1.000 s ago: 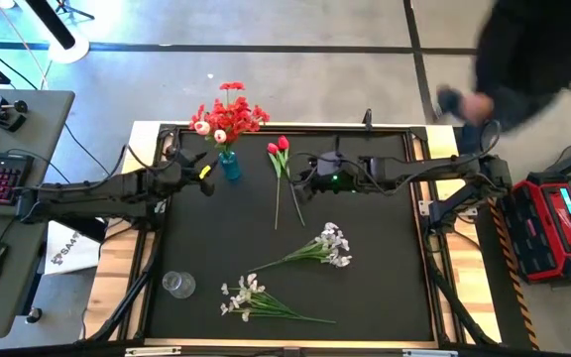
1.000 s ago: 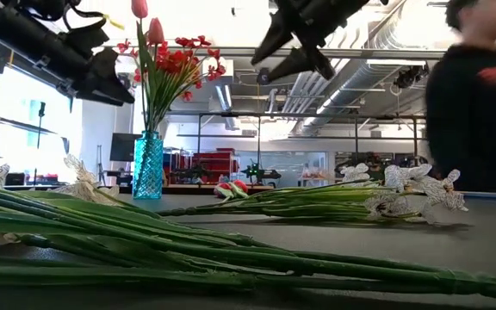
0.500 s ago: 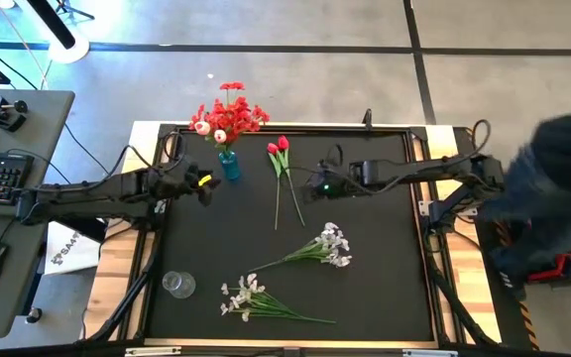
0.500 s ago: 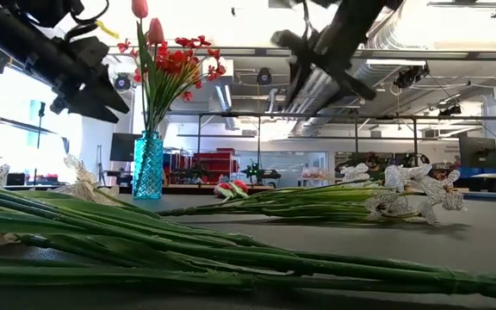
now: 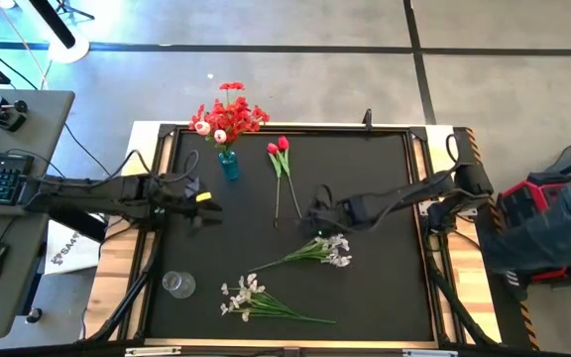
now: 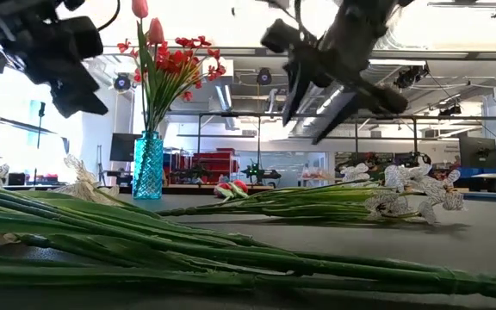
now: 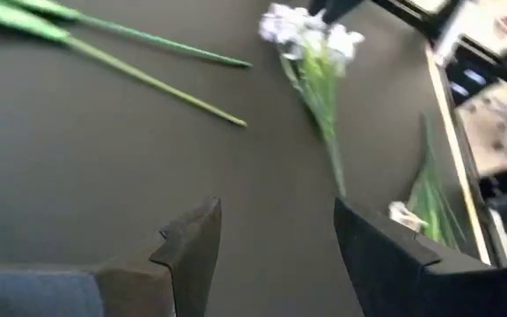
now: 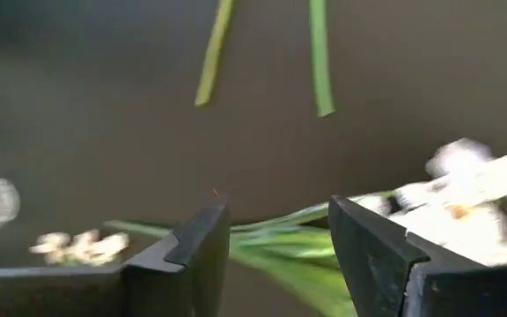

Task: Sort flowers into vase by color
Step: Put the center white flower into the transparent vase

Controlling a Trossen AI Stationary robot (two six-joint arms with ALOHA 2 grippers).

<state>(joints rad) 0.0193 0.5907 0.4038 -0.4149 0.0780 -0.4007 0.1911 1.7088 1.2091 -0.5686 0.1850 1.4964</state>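
Sorting stands midway. Left claw [image 5: 209,207] hangs empty, fingers apart, over bare counter [image 5: 266,268] below the blue vase [image 5: 229,165] of red blooms. Two tulips [image 5: 282,149] lie loose mid-counter. Right claw [image 5: 314,224], fingers apart, hovers just beside the upper white spray [image 5: 331,244]; next it likely must straddle those stems, then pinch.

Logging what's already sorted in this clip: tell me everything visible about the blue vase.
The blue vase is small, teal and translucent, like faceted glass, with a diamond-textured wall seen in the low view. It stands upright on the black table top near its far edge, left of the middle. It holds a bunch of red flowers on green stems, with a few paler blooms and tulip buds among them. Neither gripper touches it; two loose tulips lie beside it.
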